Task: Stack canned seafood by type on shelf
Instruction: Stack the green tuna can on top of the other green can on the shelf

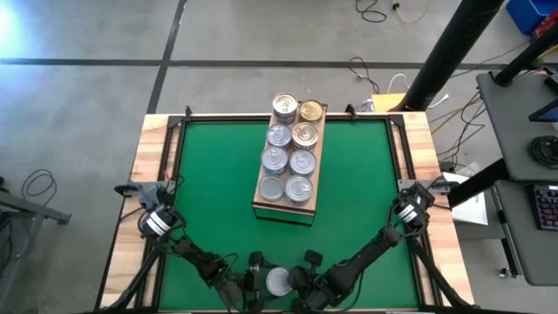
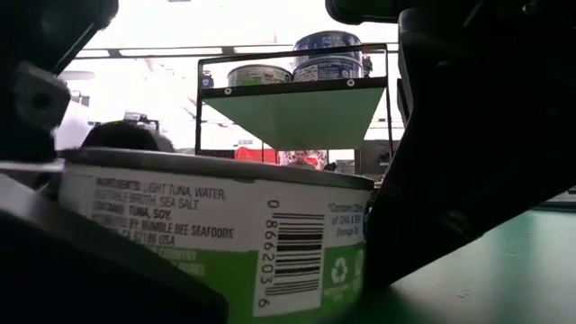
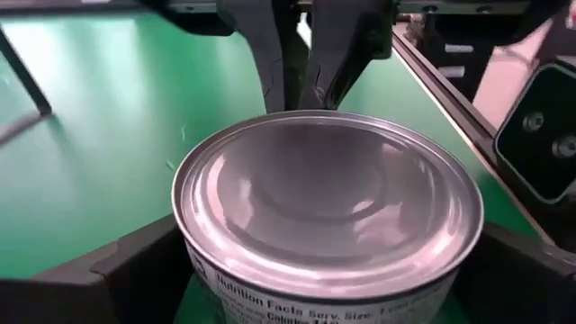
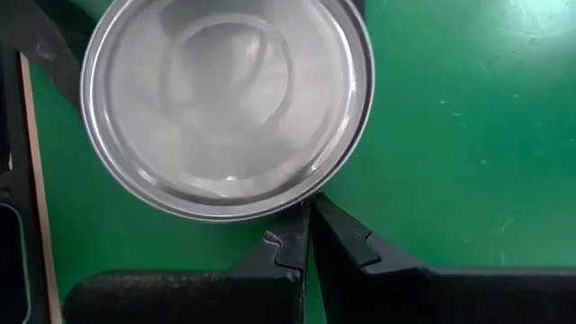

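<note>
- My left gripper [image 1: 264,281] stands at its widest, a finger [image 3: 117,270] on each side of a tuna can [image 1: 278,281]; the fingers sit just beside the can wall, and I cannot tell whether they touch it.
- My right gripper [image 4: 304,236] is closed tight, fingertips pressed together, holding nothing, tips right at the can's rim.
- Both my arms reach in from the table's left and right sides and meet at the near edge, grippers low to the green mat [image 1: 209,192], facing each other across the can.
- The tuna can stands upright on the mat, axis vertical, plain silver end up with no pull tab showing; its label faces the low camera, barcode and Bumble Bee print readable.
- Further out, the shelf [image 1: 260,197] lies lengthwise from mid-table to the far edge, its long axis running away from me, slightly skewed.
- On it stand canned seafood tins [image 1: 301,162] in two columns, four rows: silver tops mostly, two gold-topped [image 1: 310,111] in the right column at the far end.
- From the low camera, blue-labelled tins show on top of the shelf.
</note>
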`<state>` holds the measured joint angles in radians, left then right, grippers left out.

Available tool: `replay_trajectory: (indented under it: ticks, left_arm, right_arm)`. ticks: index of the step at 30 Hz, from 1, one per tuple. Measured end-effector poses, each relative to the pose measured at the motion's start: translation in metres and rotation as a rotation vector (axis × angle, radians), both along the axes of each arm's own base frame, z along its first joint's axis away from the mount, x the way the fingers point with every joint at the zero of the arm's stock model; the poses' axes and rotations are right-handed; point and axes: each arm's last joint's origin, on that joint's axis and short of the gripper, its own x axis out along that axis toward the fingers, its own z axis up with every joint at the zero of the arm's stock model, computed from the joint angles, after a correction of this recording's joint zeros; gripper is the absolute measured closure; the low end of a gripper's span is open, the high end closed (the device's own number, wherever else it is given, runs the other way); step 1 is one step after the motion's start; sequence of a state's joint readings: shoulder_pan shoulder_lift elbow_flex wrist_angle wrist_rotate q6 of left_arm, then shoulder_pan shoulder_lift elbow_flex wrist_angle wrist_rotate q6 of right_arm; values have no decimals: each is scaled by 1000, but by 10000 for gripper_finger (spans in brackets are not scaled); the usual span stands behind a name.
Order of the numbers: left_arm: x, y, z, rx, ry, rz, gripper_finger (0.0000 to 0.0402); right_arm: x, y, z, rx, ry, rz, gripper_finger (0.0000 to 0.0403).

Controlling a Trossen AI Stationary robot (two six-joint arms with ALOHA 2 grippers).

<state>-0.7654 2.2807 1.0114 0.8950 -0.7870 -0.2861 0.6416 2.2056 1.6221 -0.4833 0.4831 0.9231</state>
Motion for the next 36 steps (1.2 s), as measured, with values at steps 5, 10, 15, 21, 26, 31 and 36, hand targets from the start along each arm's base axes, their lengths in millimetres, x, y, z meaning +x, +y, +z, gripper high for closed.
replay_trajectory:
  ticks: [5,10,15,21,26,31,36]
  left_arm:
    - [-9,6,23,78,40,-20,6]
    - [-25,21,48,50,29,2,16]
    - [-40,38,64,45,7,51,19]
    - [-59,56,103,61,-64,58,17]
    - [-73,74,147,76,-112,63,17]
    - [-84,96,192,165,-86,66,17]
    - [-88,135,214,211,-14,154,17]
  right_arm:
    - [-1,-2,18,-42,-16,45,390]
    - [-3,-6,46,-96,-59,95,390]
    - [-8,-10,66,-150,-74,110,390]
    - [-18,-14,96,-218,-91,178,390]
    - [-27,-23,131,-278,-132,248,390]
    - [-30,-36,159,-320,-175,309,390]
    - [-17,-54,183,-385,-293,343,390]
